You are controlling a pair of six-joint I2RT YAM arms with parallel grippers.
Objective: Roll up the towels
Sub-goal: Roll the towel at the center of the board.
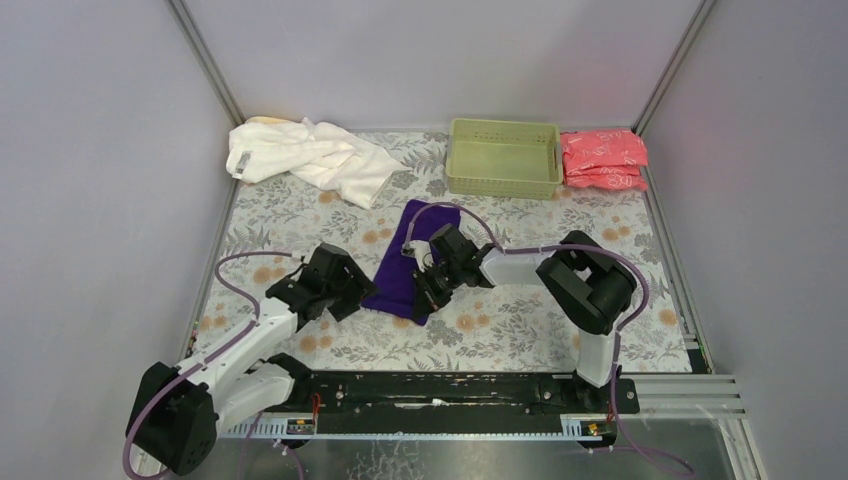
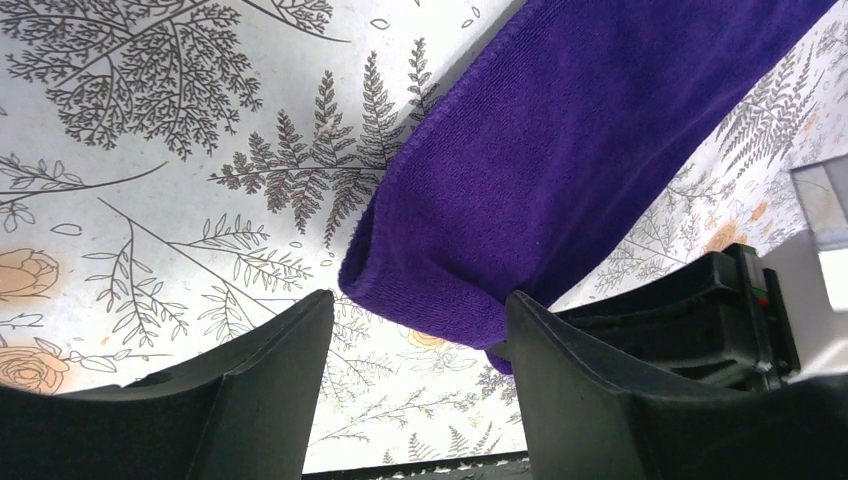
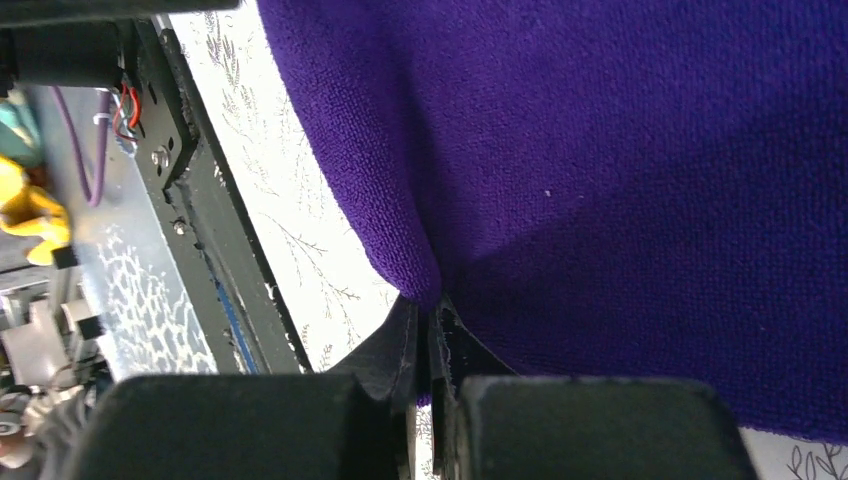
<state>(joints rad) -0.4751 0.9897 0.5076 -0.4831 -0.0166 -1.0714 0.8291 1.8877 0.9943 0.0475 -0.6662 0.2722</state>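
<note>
- Top external view: the dark purple towel lies in the middle of the frame on the floral table cover. It is a long strip running from upper right to lower left.
- The left arm reaches from its base at the lower left diagonally up and right, with its wrist low over the table. The left gripper sits just beside the towel's lower left edge.
- The right arm rises from the lower right, bends at a dark elbow, and stretches its white forearm to the left. The right gripper points down at the towel's lower right edge.
- Left wrist view: the jaws stand apart, and the towel's rounded, doubled end lies in the gap. The right-hand finger touches the cloth, which is not pinched.
- Right wrist view: the jaws are pressed together on the towel's hem, and the cloth puckers at the pinch.
- The white towel lies crumpled at the upper left.
- The light green basket stands at upper centre, with the pink-red packets just to its right.
</note>
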